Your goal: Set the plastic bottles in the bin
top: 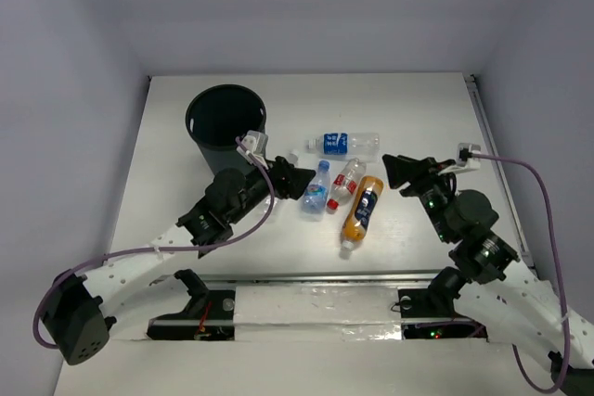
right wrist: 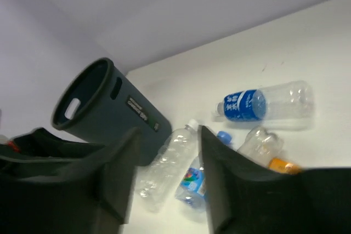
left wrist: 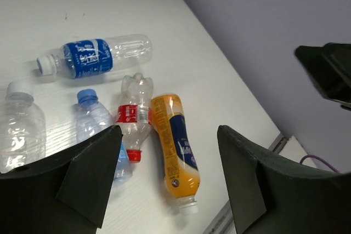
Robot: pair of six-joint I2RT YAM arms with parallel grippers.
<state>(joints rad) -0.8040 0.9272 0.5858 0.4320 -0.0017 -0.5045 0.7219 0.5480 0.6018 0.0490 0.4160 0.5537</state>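
Observation:
Several plastic bottles lie on the white table right of the dark bin [top: 225, 125]. There is a clear one with a blue label [top: 348, 143], a small blue-capped one [top: 317, 186], a red-labelled one [top: 345, 183] and an orange one [top: 362, 210]. My left gripper [top: 295, 178] hovers open just left of them, holding nothing. In its wrist view the orange bottle [left wrist: 175, 146] shows between the fingers, and a clear white-capped bottle [left wrist: 19, 127] lies at the far left. My right gripper [top: 399, 173] is open and empty, right of the bottles, facing the bin [right wrist: 104, 113].
The table's right edge has a metal rail [top: 483, 127], and grey walls close in the back and sides. The right arm's purple cable [top: 534, 192] loops over the table's right side. Bare table lies behind the bottles and in front of them.

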